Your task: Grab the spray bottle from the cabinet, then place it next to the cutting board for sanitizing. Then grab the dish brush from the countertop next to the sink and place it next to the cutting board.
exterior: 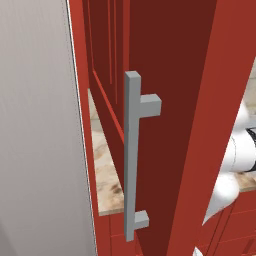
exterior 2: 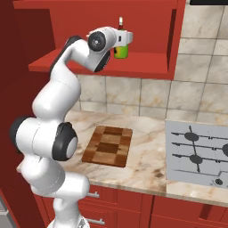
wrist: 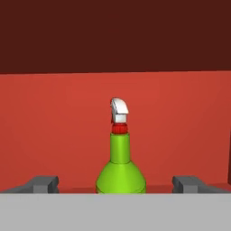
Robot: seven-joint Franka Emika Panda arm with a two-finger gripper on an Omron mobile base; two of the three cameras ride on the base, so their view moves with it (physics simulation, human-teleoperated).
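Above, in the right base view, the arm reaches up into the open cabinet (exterior 2: 147,62), its hand level with the shelf where the spray bottle (exterior 2: 120,46) stands upright. The tool (exterior 2: 124,38) sits just in front of the bottle, largely masking it; only the green body and the red-and-white top remain visible. In the hand view, the spray bottle (wrist: 120,155) appears centred between the two fingertips (wrist: 43,184), which stand wide apart, one on each side, with clear gaps to the bottle; nothing is held. The bottle shows a green flared body, a red collar and a white trigger head, against the cabinet's red back wall. Below the cabinet, the cutting board (exterior 2: 108,145) lies flat on the surface (exterior 2: 147,164), just beside the arm's lower links and to the left of a grey cooktop (exterior 2: 198,153). In the left base view, the swung-out cabinet door (exterior: 165,125) with its grey bar handle (exterior: 132,155) stands close to the camera.
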